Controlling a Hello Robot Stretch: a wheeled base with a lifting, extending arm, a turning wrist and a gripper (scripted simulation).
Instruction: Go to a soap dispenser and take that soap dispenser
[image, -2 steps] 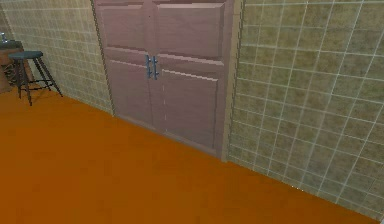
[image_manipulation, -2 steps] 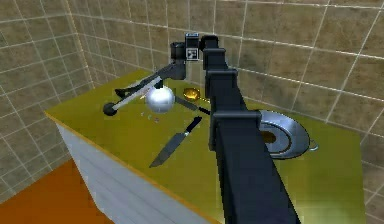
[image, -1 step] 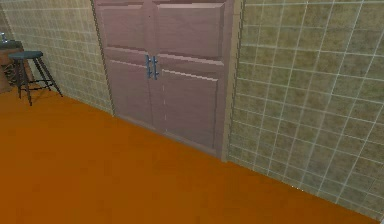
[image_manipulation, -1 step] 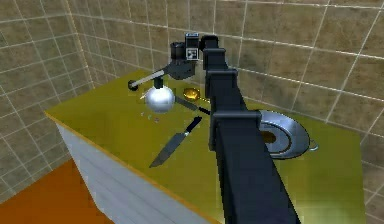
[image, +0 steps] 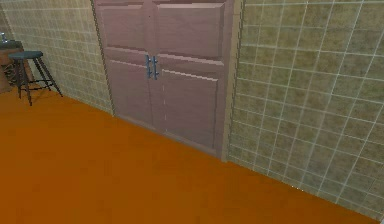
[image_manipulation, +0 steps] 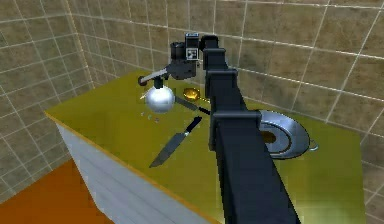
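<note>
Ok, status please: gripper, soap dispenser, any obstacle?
Gripper out above countertop, whether holding cannot tell. Silvery round thing, perhaps the dispenser, near its far end. Knife lies close by.

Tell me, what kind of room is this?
Probably a kitchen: a yellow-green countertop stands against tiled walls, with a knife and a round metal pan lying on it.

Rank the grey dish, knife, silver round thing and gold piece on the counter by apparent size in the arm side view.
1. grey dish, partly behind the arm
2. knife, nearer the camera, so this rank is unsure
3. silver round thing
4. gold piece
</note>
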